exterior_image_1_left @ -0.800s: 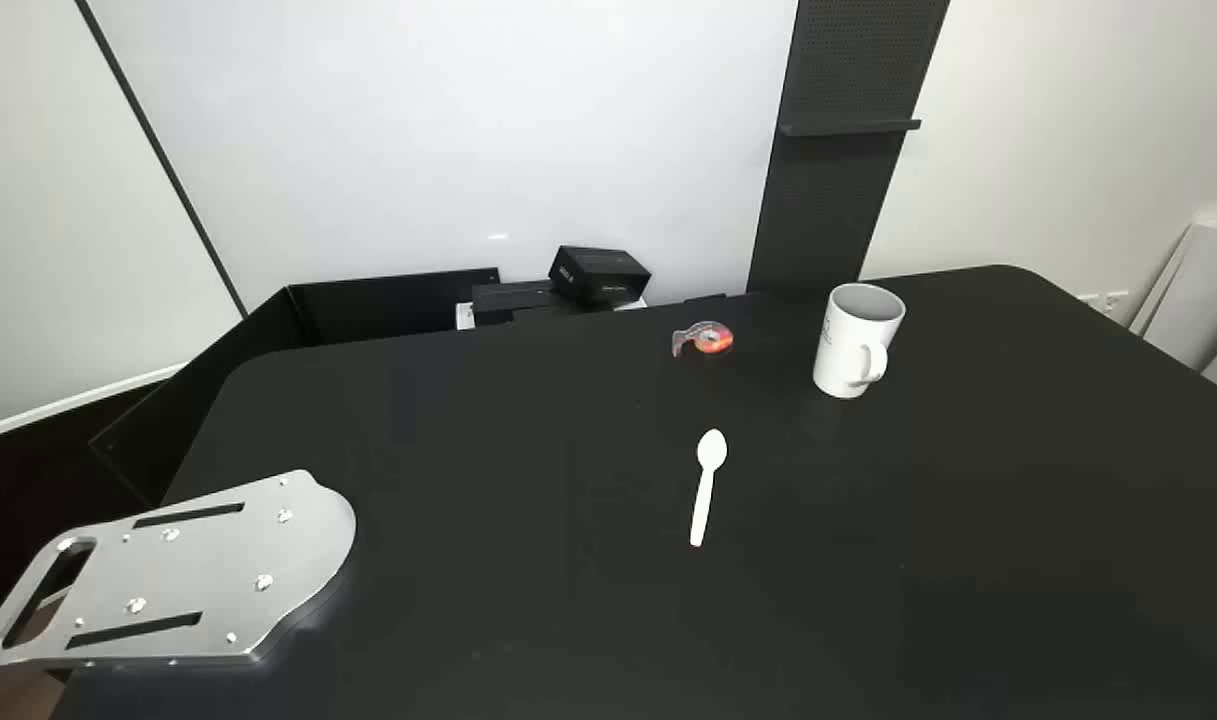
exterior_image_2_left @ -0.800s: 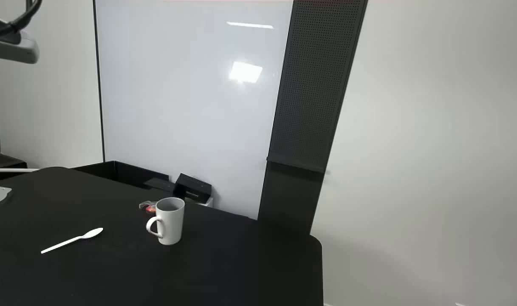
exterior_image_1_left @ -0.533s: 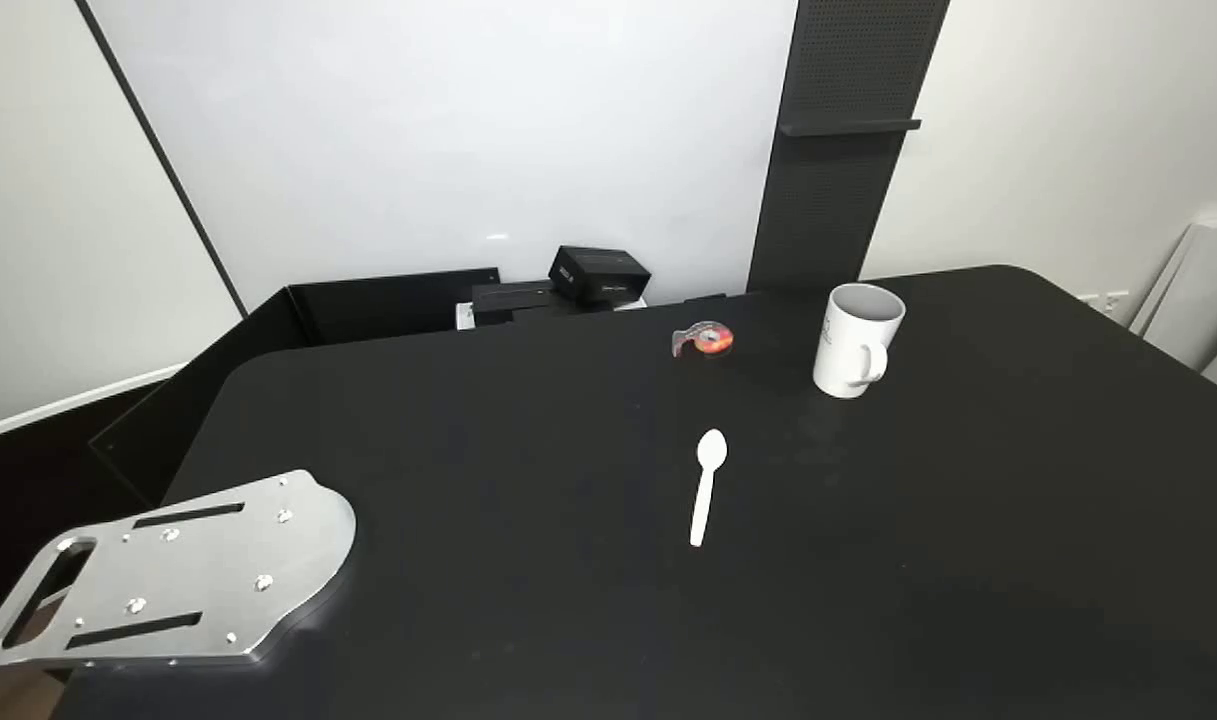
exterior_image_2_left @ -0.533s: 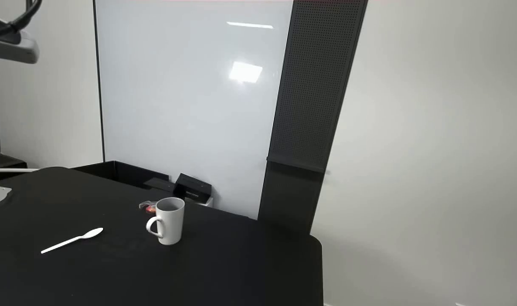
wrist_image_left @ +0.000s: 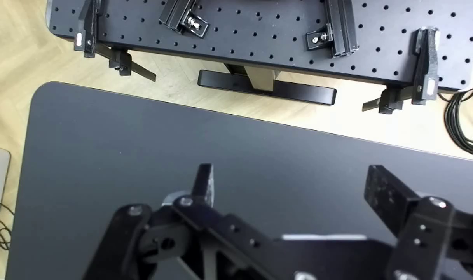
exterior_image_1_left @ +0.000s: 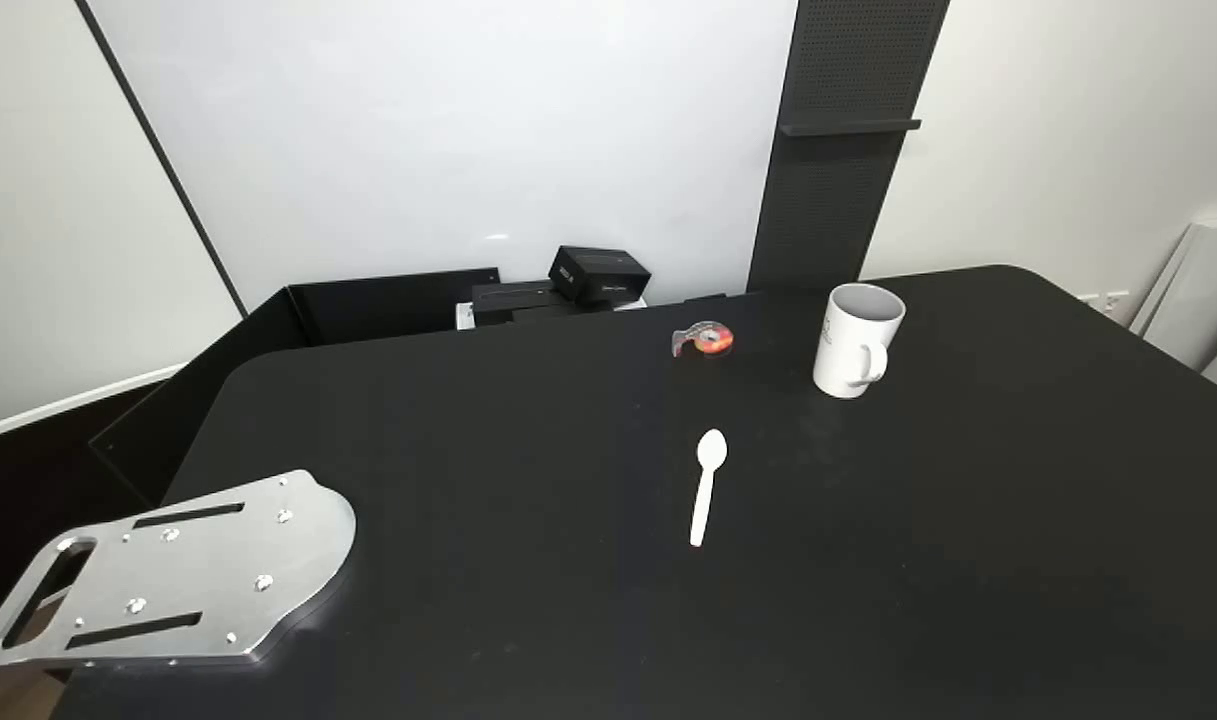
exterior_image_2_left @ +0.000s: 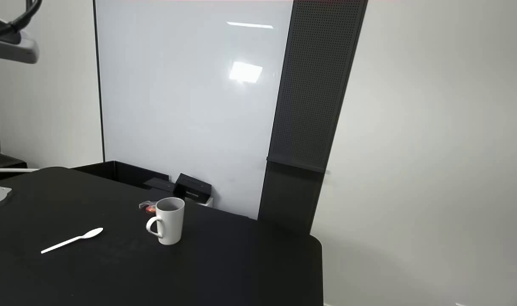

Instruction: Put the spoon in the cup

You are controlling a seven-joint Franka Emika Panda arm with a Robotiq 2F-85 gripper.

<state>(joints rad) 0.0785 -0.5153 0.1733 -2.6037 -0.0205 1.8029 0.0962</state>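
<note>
The white spoon [exterior_image_1_left: 706, 487] lies flat on the black table [exterior_image_1_left: 488, 440], its bowl toward the back. It also shows in an exterior view [exterior_image_2_left: 92, 233]. The white cup [exterior_image_1_left: 850, 350] stands upright on the table, behind and to the right of the spoon. The cup also shows in an exterior view [exterior_image_2_left: 172, 223], its handle toward the spoon's side. The gripper [wrist_image_left: 290, 171] shows only in the wrist view, open with nothing between its fingers, above bare dark tabletop. Neither spoon nor cup can be made out in the wrist view. The gripper is outside both exterior views.
A small red-and-clear tape dispenser [exterior_image_1_left: 706, 338] lies near the back edge. A silver slotted plate [exterior_image_1_left: 208, 560] sits at the left edge. Black boxes [exterior_image_1_left: 598, 275] are behind the table. Part of the arm [exterior_image_2_left: 12, 46] hangs high. A perforated bench [wrist_image_left: 252, 31] stands across a floor gap.
</note>
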